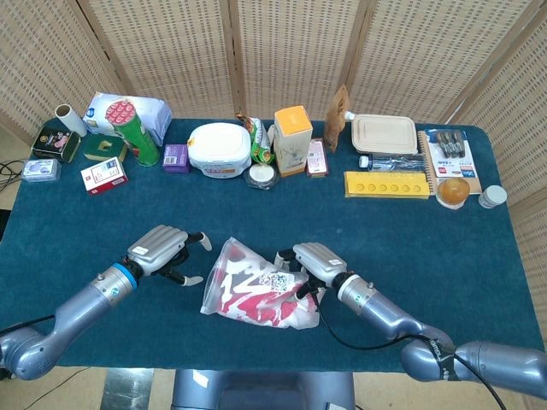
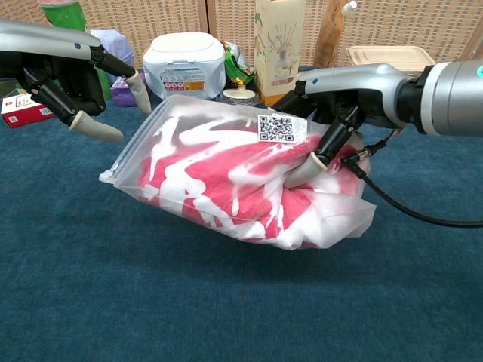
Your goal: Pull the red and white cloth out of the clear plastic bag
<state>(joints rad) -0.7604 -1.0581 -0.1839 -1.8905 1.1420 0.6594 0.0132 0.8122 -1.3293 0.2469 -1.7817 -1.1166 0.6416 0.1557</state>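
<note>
Red and white cloth (image 2: 226, 188) blurred inside clear plastic bag (image 2: 332, 219), gripped by right hand (image 2: 339, 105); left hand (image 2: 68, 83) spread, empty, apparently just beside bag mouth; blue tablecloth (image 1: 427, 239), wicker screens (image 1: 291, 51) behind.

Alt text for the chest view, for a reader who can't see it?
The right hand grips one end of a clear plastic bag holding a red and white cloth, above a blue tablecloth. The left hand, fingers apart, hovers at the bag's other end.

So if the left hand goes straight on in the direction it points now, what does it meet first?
Most likely the clear plastic bag: the left hand, open, points at its near edge, held up by the right hand. Depth is uncertain.
</note>
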